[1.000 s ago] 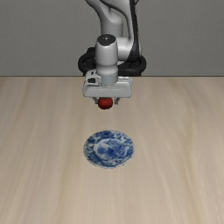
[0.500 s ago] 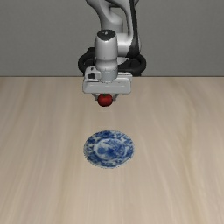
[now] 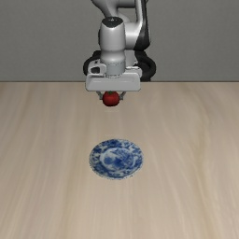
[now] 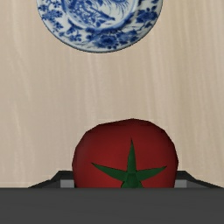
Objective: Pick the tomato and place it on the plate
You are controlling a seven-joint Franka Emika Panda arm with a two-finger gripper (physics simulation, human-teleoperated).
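Observation:
A red tomato [image 3: 110, 98] with a green star-shaped stem hangs under my gripper [image 3: 111, 97], held above the wooden table. In the wrist view the tomato [image 4: 126, 159] sits between my two fingertips, which press it from both sides, so the gripper [image 4: 127, 184] is shut on it. The blue and white patterned plate [image 3: 117, 159] lies flat on the table, forward of the gripper and apart from it. In the wrist view the plate [image 4: 99, 19] lies beyond the tomato.
The light wooden table [image 3: 196, 159] spreads wide around the plate on all sides. A grey wall stands behind the robot's base [image 3: 121, 63].
My gripper has risen with the tomato held in it, lifting it higher above the table. The plate has stayed where it was.

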